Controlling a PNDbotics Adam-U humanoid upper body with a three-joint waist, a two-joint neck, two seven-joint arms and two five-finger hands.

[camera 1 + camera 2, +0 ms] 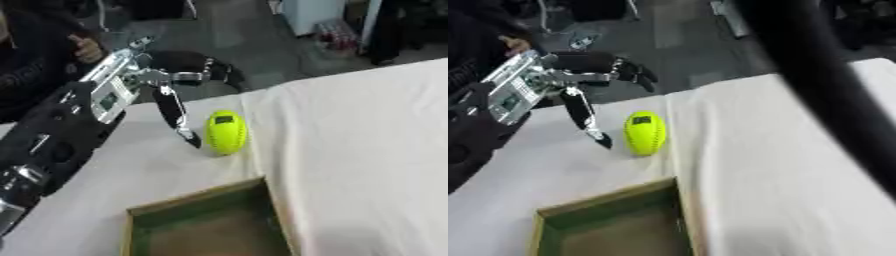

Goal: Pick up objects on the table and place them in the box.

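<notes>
Nearby, the left hand (166, 92) hung spread open, empty, just beside a yellow ball (226, 132). Below sat the green box (197, 205).

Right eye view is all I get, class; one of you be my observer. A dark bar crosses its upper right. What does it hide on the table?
Observer: Only white tablecloth. The left eye view has no bar, and the cloth runs on to the far edge.
Operator: My left edge cuts off the left arm. Where does it go?
Observer: From the left hand, the forearm runs down to the lower left corner.
</notes>
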